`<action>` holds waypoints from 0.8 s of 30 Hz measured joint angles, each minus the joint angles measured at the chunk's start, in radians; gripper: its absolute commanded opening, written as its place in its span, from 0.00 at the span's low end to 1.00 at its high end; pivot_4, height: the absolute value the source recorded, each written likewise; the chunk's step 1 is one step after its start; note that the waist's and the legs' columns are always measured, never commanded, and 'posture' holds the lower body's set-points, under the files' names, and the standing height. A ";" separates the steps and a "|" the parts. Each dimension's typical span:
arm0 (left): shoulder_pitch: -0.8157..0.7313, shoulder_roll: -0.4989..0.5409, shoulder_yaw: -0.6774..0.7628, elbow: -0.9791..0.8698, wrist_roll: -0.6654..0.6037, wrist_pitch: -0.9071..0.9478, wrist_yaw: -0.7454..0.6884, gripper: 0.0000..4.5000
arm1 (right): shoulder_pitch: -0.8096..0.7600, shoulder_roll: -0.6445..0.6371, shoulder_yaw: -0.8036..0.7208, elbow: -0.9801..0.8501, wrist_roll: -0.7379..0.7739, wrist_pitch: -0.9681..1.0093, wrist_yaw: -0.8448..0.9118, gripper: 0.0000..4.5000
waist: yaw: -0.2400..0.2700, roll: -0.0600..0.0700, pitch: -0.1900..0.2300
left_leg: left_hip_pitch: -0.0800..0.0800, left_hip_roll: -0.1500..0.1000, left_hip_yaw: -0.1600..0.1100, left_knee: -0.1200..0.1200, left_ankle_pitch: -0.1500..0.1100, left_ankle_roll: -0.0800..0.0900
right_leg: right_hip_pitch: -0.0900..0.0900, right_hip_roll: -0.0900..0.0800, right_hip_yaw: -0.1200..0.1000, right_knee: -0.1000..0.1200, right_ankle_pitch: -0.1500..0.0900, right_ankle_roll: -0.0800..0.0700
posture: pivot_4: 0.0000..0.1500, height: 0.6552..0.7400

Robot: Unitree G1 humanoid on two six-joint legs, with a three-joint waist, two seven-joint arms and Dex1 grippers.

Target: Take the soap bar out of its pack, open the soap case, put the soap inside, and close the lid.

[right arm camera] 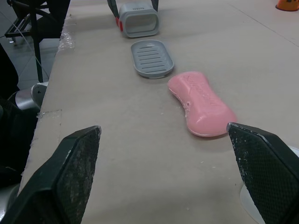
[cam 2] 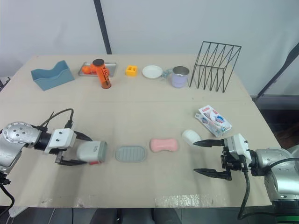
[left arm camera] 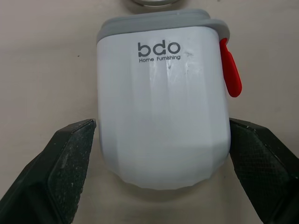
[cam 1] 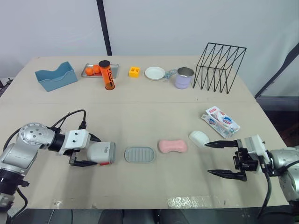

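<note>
We see the pink soap bar [cam 1: 172, 146] lying bare and flat on the surface [cam 1: 140, 112], toward the front, out of its pack. Just to its left lies the grey ribbed lid [cam 1: 139, 154], close to the bar but apart from it. To its right sits a small white rounded piece [cam 1: 199, 138]; we cannot tell what it is.

Left of the lid, the white soap case [left arm camera: 163, 93] lies on its side with its grey-rimmed mouth toward the lid and a red tab on one flank. The left gripper [cam 1: 92, 151] straddles the case, its fingers [left arm camera: 70, 154] set against the two sides and holding it.

The right gripper [cam 1: 208, 158] sits low over the surface to the right of the soap, its fingers spread wide with nothing between them, one tip close to the white piece.

The soap pack [cam 1: 220, 122] lies flat farther back on the right, well apart from the bar.

Along the far edge stand a blue holder [cam 1: 56, 76], an orange canister [cam 1: 107, 74], a yellow block [cam 1: 134, 71], a white plate [cam 1: 155, 73], a lavender mug [cam 1: 184, 77] and a black wire rack [cam 1: 219, 67].
</note>
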 measured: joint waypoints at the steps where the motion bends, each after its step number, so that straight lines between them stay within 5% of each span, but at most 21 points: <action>1: -0.001 0.000 0.000 0.003 0.000 -0.002 -0.001 1.00 | 0.000 0.000 0.000 0.000 0.000 0.000 0.000 1.00 | 0.000 0.000 0.000 | 0.000 0.000 0.000 0.000 0.000 0.000 | 0.000 0.000 0.000 0.000 0.000 0.000 | 1.00 1.00; 16: 0.015 0.030 0.079 -0.057 -0.133 0.007 -0.086 1.00 | -0.021 -0.009 0.000 0.001 -0.001 0.006 0.000 1.00 | 0.000 0.000 0.000 | 0.000 0.000 0.000 0.000 0.000 0.000 | 0.000 0.000 0.000 0.000 0.000 0.000 | 1.00 1.00; 24: 0.083 -0.084 0.142 -0.320 -0.320 0.206 0.042 1.00 | -0.083 -0.025 0.038 -0.096 -0.021 0.136 -0.096 1.00 | -0.002 0.000 0.000 | 0.000 0.001 0.001 0.000 0.000 0.000 | 0.000 0.000 0.001 0.000 0.000 0.000 | 1.00 1.00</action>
